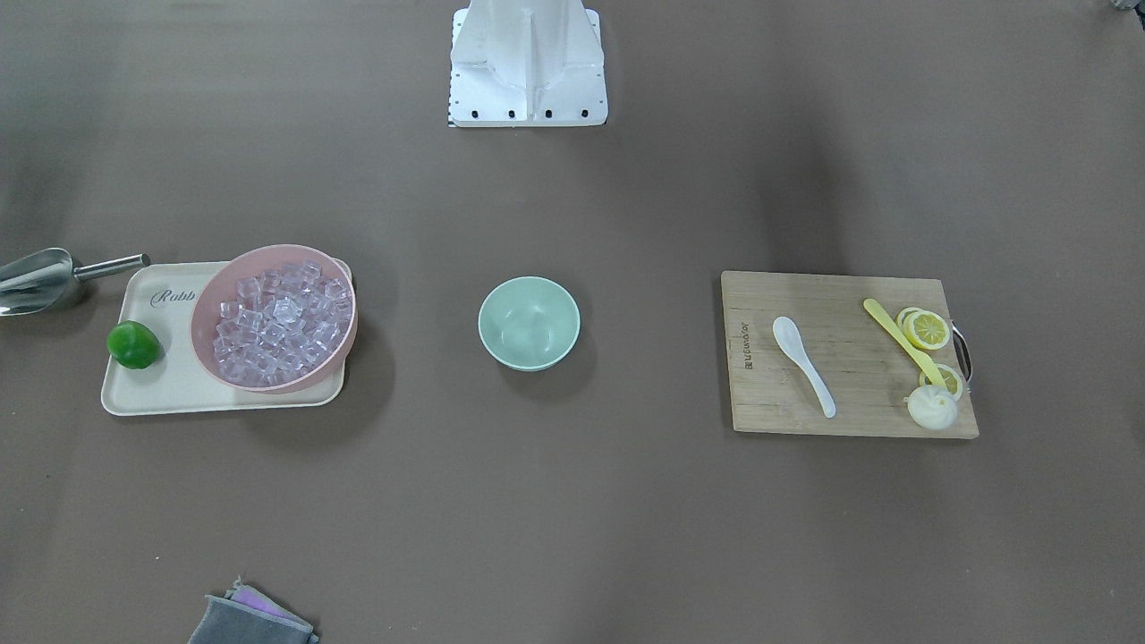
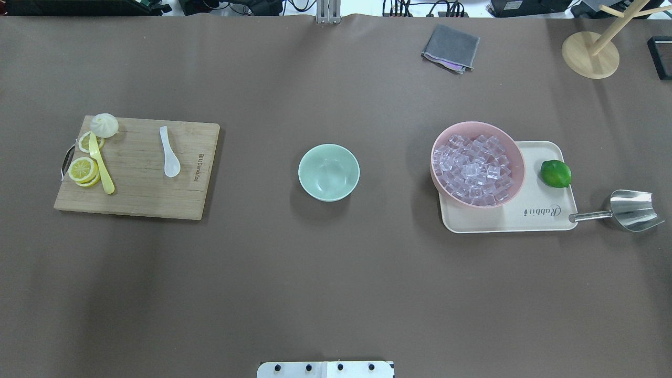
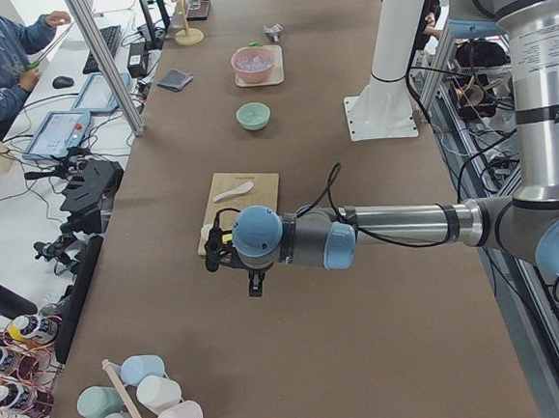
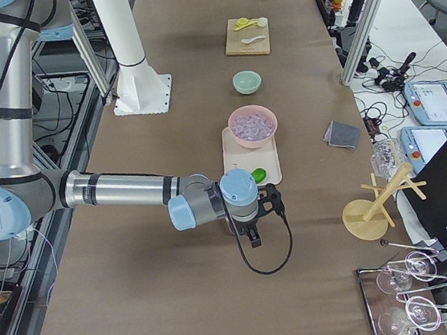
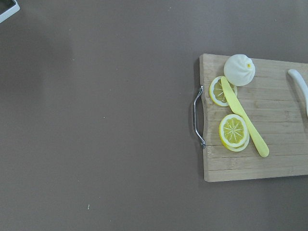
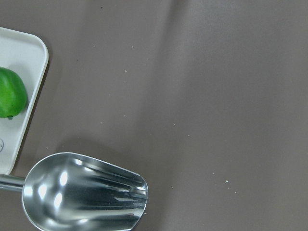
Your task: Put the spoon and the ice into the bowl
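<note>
**Left claw** [image 3: 255, 286]: seen only in the side view, so we cannot tell whether its fingers are apart or together. It holds nothing we can make out. Its wrist camera looks down on the handle end of the cutting board [image 2: 142, 184].

**Right claw** [image 4: 252, 237]: also seen only from the side, fingers likewise unreadable. It hangs near the metal scoop [image 2: 632, 210], beside the tray [image 2: 546, 152].

**Spoon** [image 2: 169, 152]: lies flat on the board, scoop toward the robot, well apart from the yellow utensil [image 2: 101, 165] and lemon slices [image 2: 83, 169].

**Ice** [image 2: 475, 170]: heaped in the pink bowl [image 2: 475, 127] on the tray, with a lime [image 2: 555, 173] alongside.

**Bowl** [image 2: 328, 172]: mint green, empty, mid-table [image 2: 336, 273], between board and tray.

**Step in hand**: by our judgement, the first reach, with nothing yet moved. We would send the left claw to the spoon, closing across its narrow handle low against the board. We would send the right claw to a single cube atop the heap, gripped on flat opposing faces since it looks slippery. Each should be released low over the bowl.
</note>
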### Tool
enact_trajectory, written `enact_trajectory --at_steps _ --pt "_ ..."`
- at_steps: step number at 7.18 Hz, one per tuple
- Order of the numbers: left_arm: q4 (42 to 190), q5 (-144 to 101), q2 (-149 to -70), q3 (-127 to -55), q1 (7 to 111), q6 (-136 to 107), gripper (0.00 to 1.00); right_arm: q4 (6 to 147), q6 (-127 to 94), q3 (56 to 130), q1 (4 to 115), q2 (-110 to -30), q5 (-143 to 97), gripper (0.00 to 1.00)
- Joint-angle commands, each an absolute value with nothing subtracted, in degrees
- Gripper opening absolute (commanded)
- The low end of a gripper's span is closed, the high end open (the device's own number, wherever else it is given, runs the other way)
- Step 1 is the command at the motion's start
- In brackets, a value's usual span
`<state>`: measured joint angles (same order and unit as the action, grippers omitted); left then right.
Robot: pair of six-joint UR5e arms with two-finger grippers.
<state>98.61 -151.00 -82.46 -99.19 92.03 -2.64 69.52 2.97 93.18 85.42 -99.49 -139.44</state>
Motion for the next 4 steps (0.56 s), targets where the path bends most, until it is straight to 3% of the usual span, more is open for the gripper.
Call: enact_trajectory --at_steps 1,4 --pt "98.53 -151.0 -82.44 -100.62 91.59 -2.64 0.98 69.52 2.81 93.08 85.43 -99.32 -139.31 1.0" --pt "98.53 -151.43 -81.91 -101.77 91.49 -2.72 0.98 67.41 2.81 92.81 85.43 -99.67 -138.78 1.0"
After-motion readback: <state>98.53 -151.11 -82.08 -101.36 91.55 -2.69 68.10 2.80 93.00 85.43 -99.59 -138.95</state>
